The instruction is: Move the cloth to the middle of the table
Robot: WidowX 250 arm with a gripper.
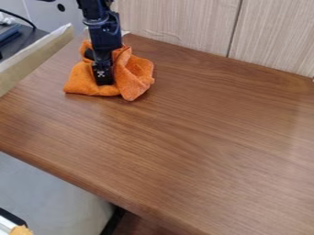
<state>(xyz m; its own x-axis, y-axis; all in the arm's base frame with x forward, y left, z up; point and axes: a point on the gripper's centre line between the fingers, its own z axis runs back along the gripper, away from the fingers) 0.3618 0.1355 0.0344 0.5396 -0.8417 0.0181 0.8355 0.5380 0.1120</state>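
Observation:
The black gripper [102,72] hangs from the arm at the upper left of the table, low down within the folds of the orange cloth [136,73]. Crumpled, the cloth lies on the wooden table [202,124] near its back left corner, bunched up on both sides of the gripper and partly hidden behind it. One fold stands raised at the gripper's right, and a flatter part spreads out to the left.
A pale board [36,57] stands along the table's left edge, with a dark surface beyond it. The wood-panelled wall [178,23] borders the table's back. The front edge slants down toward the bottom right.

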